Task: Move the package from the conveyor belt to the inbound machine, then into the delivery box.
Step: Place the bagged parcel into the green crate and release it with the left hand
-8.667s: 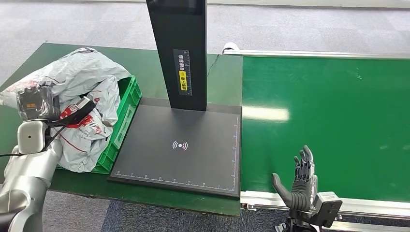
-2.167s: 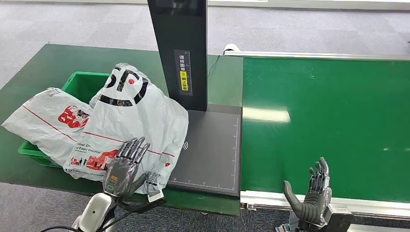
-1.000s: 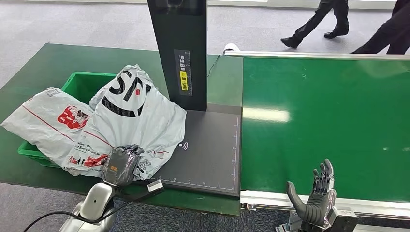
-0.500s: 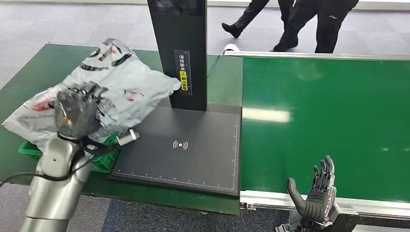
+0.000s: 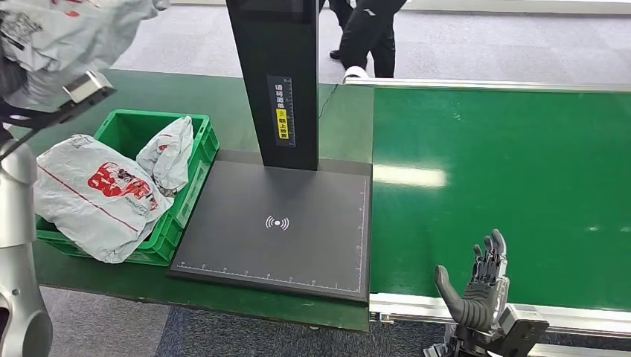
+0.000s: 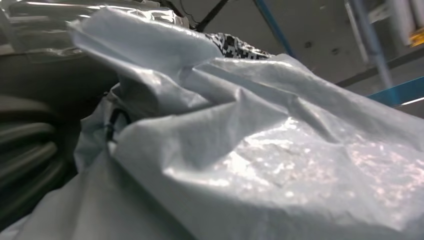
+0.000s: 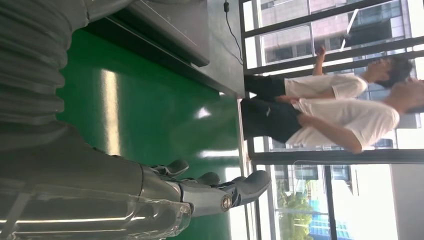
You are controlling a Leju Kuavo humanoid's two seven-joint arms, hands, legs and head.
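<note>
Left robot hand (image 6: pixel 30 150) gripped the grey package (image 5: pixel 67 30), raised at upper left above the green delivery box (image 5: pixel 195 145), presumably to drop in. Right robot hand (image 5: pixel 476 286) hung open, empty, lower right beside the conveyor belt (image 5: pixel 506 171).

The black post (image 5: pixel 274 74) leaves my way between crate (image 5: pixel 195 160) and belt (image 5: pixel 506 178) open; the scan pad (image 5: pixel 283 223) before it lies bare, bags (image 5: pixel 97 197) crowd the crate.
</note>
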